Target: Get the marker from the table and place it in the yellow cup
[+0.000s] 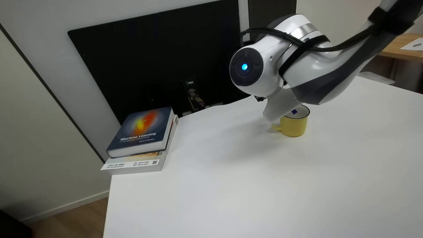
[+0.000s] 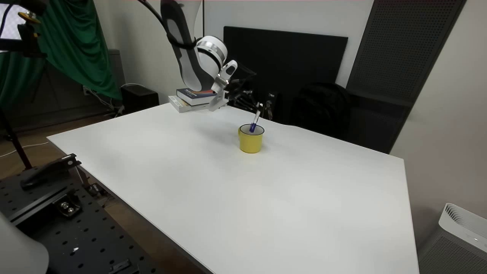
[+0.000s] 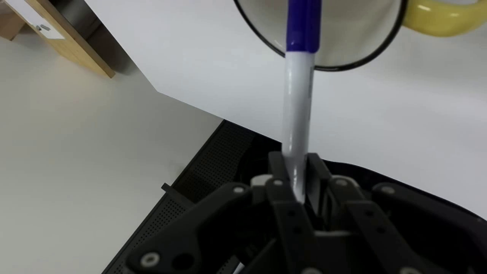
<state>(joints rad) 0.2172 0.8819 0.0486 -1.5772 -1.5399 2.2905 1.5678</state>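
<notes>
The yellow cup (image 1: 293, 128) stands upright on the white table. It has a dark rim and a pale inside, and shows also in an exterior view (image 2: 250, 144). In the wrist view its inside (image 3: 354, 34) is at the top. The marker (image 3: 298, 102) has a white body and a purple-blue cap. My gripper (image 3: 296, 161) is shut on the end of the white body. The marker (image 2: 257, 117) tilts, cap down, with its cap across the cup's mouth in both exterior views. I cannot tell how deep the cap reaches. In an exterior view the arm hides the fingers.
Two stacked books (image 1: 140, 132) lie at a corner of the table and also show in an exterior view (image 2: 194, 96). A black monitor panel (image 1: 158, 56) stands behind the table edge. The cup's handle (image 3: 443, 17) points away from the marker in the wrist view.
</notes>
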